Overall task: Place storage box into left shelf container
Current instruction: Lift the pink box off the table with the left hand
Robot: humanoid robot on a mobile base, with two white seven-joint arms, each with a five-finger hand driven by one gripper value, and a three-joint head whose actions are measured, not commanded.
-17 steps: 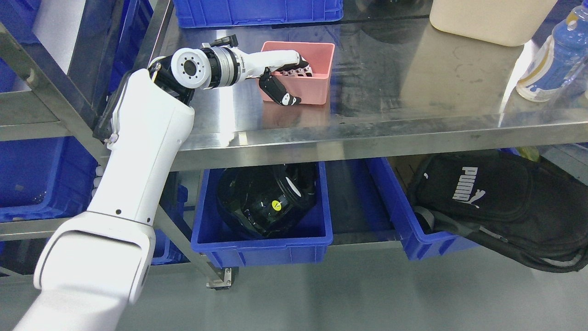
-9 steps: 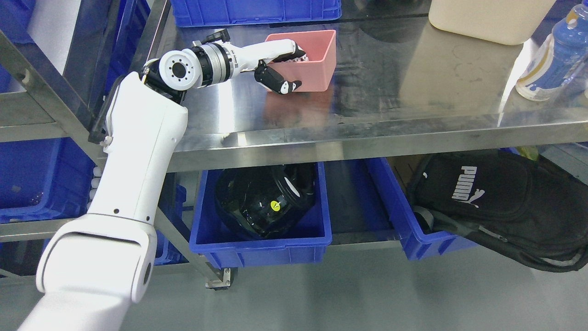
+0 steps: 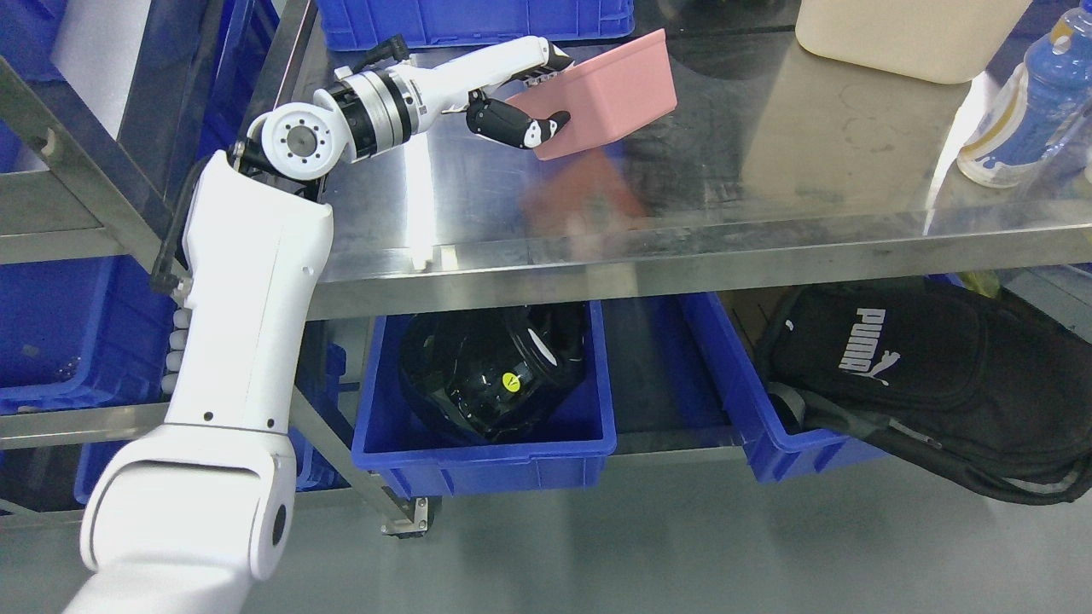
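Gripping the pink storage box, the left robot hand reached in over the steel desk from the white arm at the lower left. Its dark thumb pressed against the box's outer wall near the lower corner, while the other fingers curled over the rim at the upper left edge. The box hung clear of the desk surface, tilted so that two of its side walls faced the camera, and its reddish reflection lay on the metal beneath it. Just beyond the hand, at the back of the desk, stood a blue crate. A cream container sat at the far right of the desk, with a blue bottle near the right edge. Under the desk, a blue bin held a black helmet, and a second blue bin stood to its right, partly covered by a black bag. More blue bins filled the shelf at the left. The right robot hand was out of view.
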